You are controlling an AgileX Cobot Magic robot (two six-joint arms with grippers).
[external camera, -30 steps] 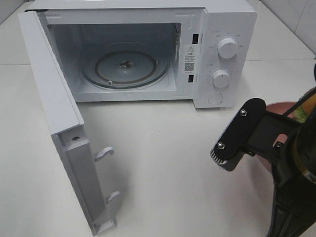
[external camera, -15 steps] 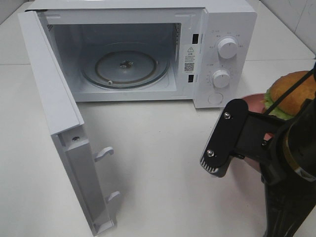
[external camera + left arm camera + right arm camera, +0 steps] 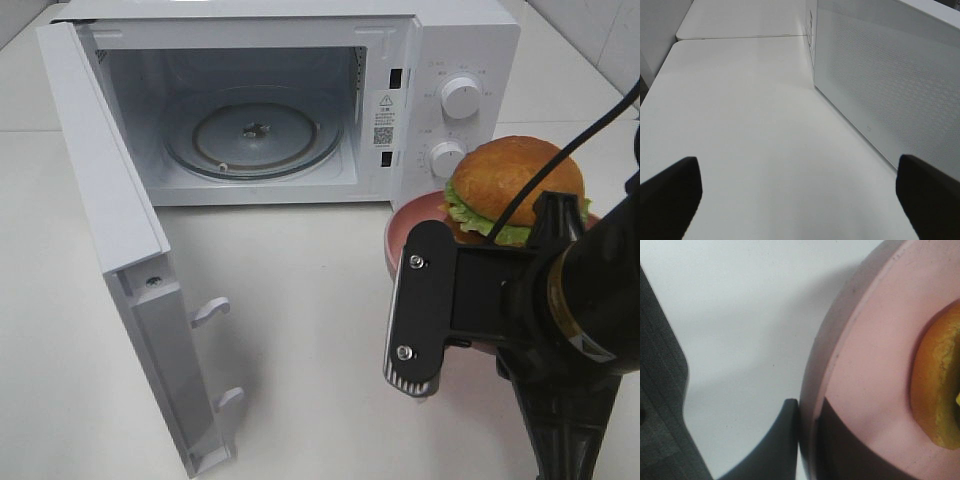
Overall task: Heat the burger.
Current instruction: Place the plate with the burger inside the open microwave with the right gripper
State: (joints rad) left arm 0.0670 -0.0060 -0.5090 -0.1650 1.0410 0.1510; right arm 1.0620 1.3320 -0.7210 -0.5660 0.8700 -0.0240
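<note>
- High view: the burger sits on a pink plate, in front of the microwave dials and right of the open cavity. The right claw grips the plate's near edge. The plate looks raised off the worktop, though I can't be sure. The door is swung wide and the glass turntable is bare. I'd judge this to be the carrying step, with the plate on its way to the oven.
- Left wrist view: the left claw is spread wide, holds nothing and hangs over bare worktop beside a white microwave panel. I can't tell whether the panel is the door or a side wall.
- Right wrist view: the right claw is pressed together on the plate's rim, one finger above and one beneath. The bun's edge shows further in.
- Next, I reckon: move the plate left and into the cavity, keeping it level so the tall burger doesn't topple. It has to clear the opening's frame and land on the turntable before release.
</note>
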